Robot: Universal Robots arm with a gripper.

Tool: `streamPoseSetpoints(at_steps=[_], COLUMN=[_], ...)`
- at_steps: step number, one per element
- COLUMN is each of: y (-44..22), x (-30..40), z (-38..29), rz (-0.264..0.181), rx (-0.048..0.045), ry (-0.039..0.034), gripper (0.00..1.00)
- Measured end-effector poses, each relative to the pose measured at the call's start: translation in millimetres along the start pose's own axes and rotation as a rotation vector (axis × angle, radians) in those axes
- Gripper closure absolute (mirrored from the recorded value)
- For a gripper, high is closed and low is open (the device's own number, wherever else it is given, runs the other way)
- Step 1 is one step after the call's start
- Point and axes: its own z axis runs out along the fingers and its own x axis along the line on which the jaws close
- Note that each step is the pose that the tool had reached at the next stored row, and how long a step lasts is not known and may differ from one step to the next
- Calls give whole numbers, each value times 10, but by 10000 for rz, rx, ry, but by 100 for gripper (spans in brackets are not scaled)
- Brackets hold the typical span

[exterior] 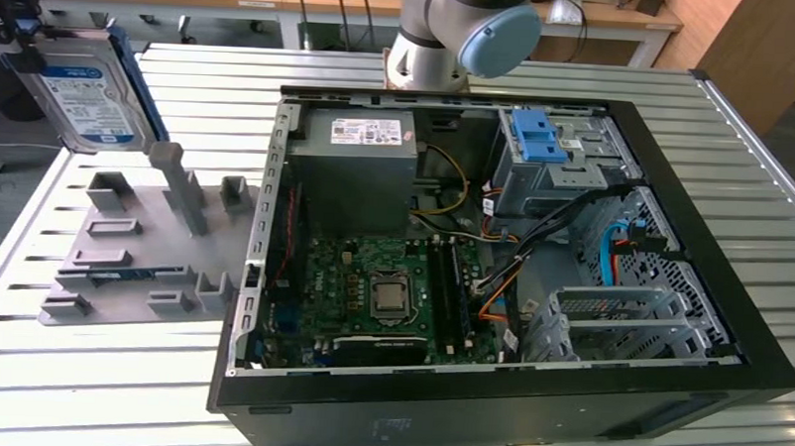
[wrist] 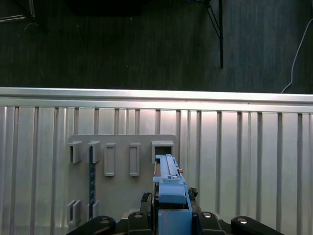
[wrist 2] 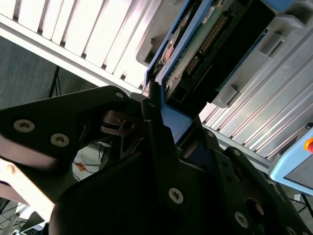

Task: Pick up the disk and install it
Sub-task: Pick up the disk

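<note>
One disk (exterior: 91, 98): flat rectangular silver-metal hard drive with a white-and-blue label and a blue plastic bracket along its edges; its circuit-board side and connector row face the second wrist view. Location: held in the air on edge near the desk's far corner at the exterior view's left, with clear air all round it, over one grey plastic fixture (exterior: 139, 244) of upright posts and pockets. One tool (wrist: 171, 218), black, fingers clamped on the disk's bracketed end. One desk (exterior: 87, 391), slatted silver metal; in the first wrist view its edge runs just past the fixture, with dark floor (wrist: 146, 44) beyond. One black computer case (exterior: 498, 385), open side upward, just beside the fixture and well apart from the disk; one light-blue latch (exterior: 543, 139) sits at its far side.
</note>
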Motion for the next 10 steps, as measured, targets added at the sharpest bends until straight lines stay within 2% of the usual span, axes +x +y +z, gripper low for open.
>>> streamPoseSetpoints(at_steps=[10], y=[2], x=[0], z=[-126], rz=[1], rx=[2], ry=[-1], gripper=[64])
